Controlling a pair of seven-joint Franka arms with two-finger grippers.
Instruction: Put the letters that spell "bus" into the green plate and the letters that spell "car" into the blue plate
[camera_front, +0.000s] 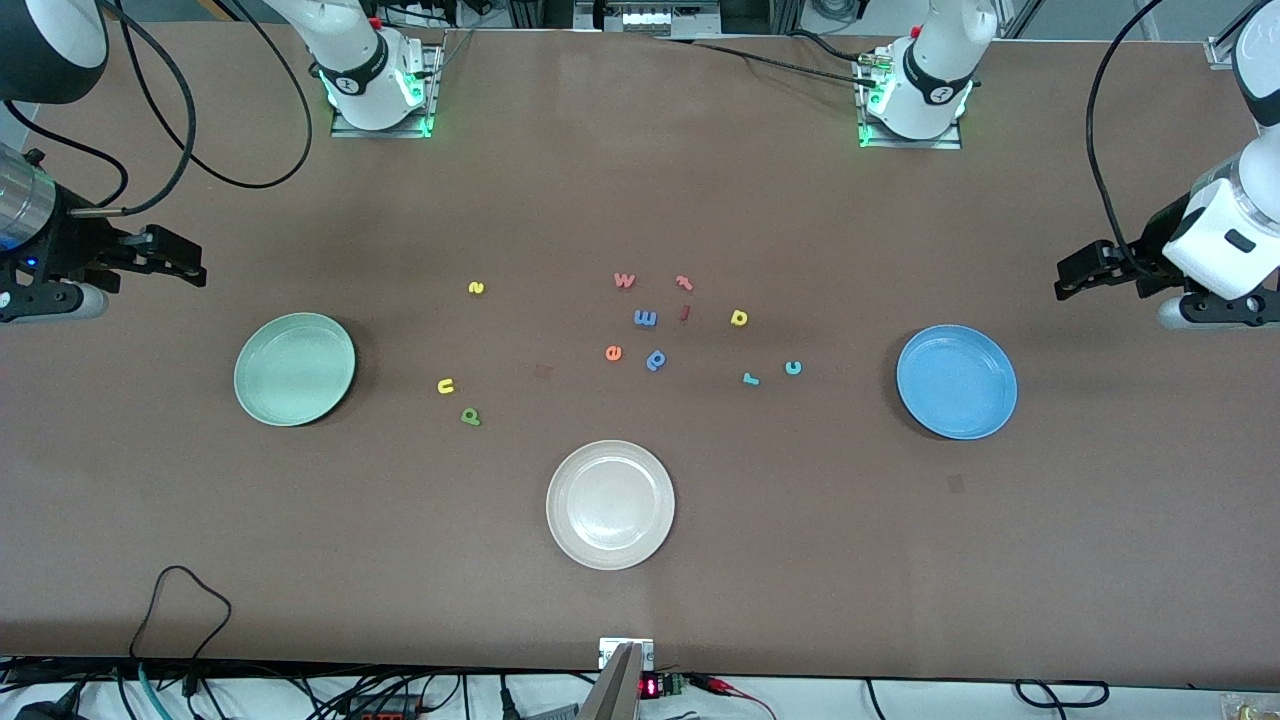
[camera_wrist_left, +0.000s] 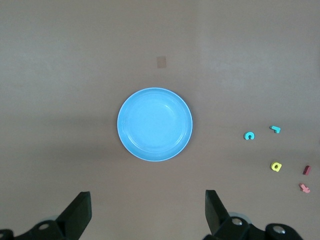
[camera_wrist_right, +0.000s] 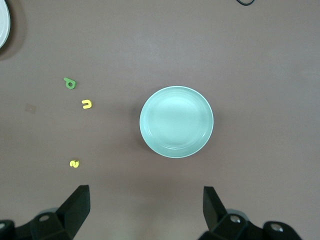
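Note:
The green plate (camera_front: 294, 369) (camera_wrist_right: 176, 121) lies bare toward the right arm's end, the blue plate (camera_front: 956, 381) (camera_wrist_left: 155, 124) bare toward the left arm's end. Beside the green plate lie a yellow "s" (camera_front: 476, 288) (camera_wrist_right: 74, 163), a yellow "u" (camera_front: 446, 386) (camera_wrist_right: 87, 104) and a green "b" (camera_front: 470, 416) (camera_wrist_right: 70, 83). A teal "c" (camera_front: 793, 367) (camera_wrist_left: 249, 135), a teal "r" (camera_front: 750, 378) (camera_wrist_left: 275, 129) and a yellow "a" (camera_front: 739, 318) (camera_wrist_left: 276, 166) lie beside the blue plate. My right gripper (camera_front: 190, 258) (camera_wrist_right: 146, 207) hangs open and empty over the table by the green plate. My left gripper (camera_front: 1068, 277) (camera_wrist_left: 147, 210) hangs open and empty by the blue plate.
A cream-white plate (camera_front: 610, 504) sits at mid-table, nearest the front camera. Mid-table also holds a red "w" (camera_front: 624, 280), two more red letters (camera_front: 684, 283), a blue "m" (camera_front: 645, 318), an orange "e" (camera_front: 614, 352) and a blue "p" (camera_front: 656, 360).

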